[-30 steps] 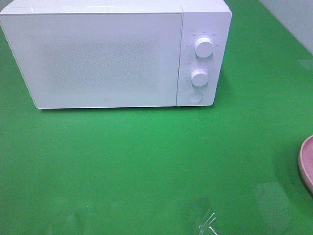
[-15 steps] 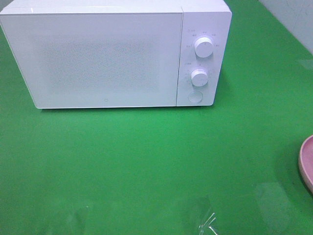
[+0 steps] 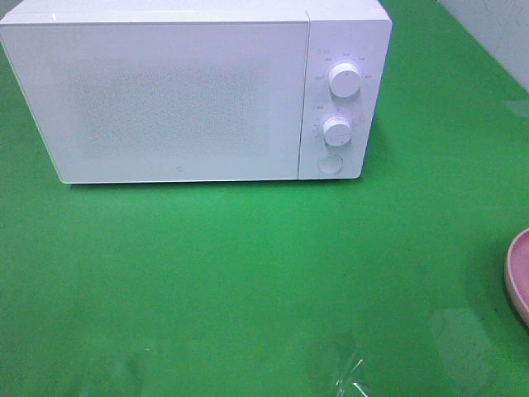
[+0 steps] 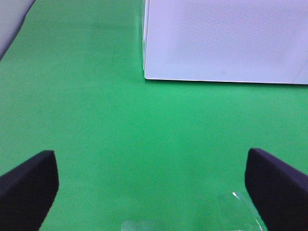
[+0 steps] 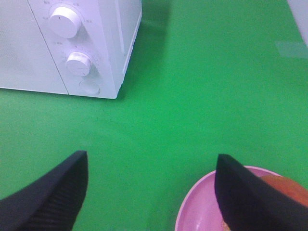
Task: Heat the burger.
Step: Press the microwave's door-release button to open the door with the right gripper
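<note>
Only a golden-brown edge of the burger (image 5: 288,186) shows in the right wrist view, on a pink plate (image 5: 199,214); the rest is hidden behind a dark finger (image 5: 250,197). My right gripper (image 5: 151,192) hovers open beside the plate, green table between its jaws. The white microwave (image 3: 182,99) stands at the back with its door closed. In the left wrist view my left gripper (image 4: 151,190) is wide open over bare green table, short of the microwave (image 4: 226,38). Neither gripper appears in the exterior high view.
The microwave has two knobs (image 3: 344,79) (image 3: 336,130) and a round button (image 3: 331,163) on its right panel. The pink plate's rim (image 3: 519,277) pokes in at the right edge. A shiny clear patch (image 3: 347,376) lies near the front edge.
</note>
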{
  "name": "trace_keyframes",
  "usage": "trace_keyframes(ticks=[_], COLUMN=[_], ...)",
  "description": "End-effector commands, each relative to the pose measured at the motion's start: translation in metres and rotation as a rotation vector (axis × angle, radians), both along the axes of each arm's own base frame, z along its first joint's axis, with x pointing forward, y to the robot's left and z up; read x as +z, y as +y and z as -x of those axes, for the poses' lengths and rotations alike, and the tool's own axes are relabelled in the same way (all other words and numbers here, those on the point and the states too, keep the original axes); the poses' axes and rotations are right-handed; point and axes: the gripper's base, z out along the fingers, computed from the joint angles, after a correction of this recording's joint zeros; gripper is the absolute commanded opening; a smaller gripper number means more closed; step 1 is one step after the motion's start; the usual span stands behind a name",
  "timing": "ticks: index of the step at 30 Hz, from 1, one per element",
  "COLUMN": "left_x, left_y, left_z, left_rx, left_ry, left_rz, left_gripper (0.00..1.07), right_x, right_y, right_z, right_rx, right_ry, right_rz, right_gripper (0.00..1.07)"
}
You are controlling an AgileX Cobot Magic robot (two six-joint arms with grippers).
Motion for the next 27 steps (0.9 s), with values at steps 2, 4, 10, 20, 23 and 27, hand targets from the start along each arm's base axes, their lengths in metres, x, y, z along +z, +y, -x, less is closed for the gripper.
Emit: trace_keyframes(ticks=[2,4,10,20,23,27], left_x=[0.000,0.000,0.000,0.000,0.000,0.000], left_y=[0.000,0.000,0.000,0.000,0.000,0.000], left_z=[0.003,0.003,0.003,0.003,0.003,0.003], left_rx=[-0.009,-0.009,-0.009,-0.009,-0.009,-0.009], left_ry=[-0.025,-0.025,-0.025,-0.025,-0.025,-0.025], left_rz=[0.003,0.003,0.003,0.003,0.003,0.003], left_gripper=[0.97,0.97,0.97,0.97,0.97,0.97], right_x=[-0.005,-0.008,-0.022,-0.054,-0.068,-0.080], right_y=[0.002,0.003,0.009,0.016,0.017,0.015], right_z=[-0.015,-0.022,-0.054,-0.071,-0.072,-0.072], right_rx=[-0.004,-0.002,0.000,0.040,0.015,0.010], right_ry=[0.015,0.026,0.005,-0.111,-0.154,-0.171], right_rz=[-0.002,-0.002,-0.017,-0.064,-0.124,-0.106], right_gripper=[0.70,0.70,0.70,0.70,0.70,0.70])
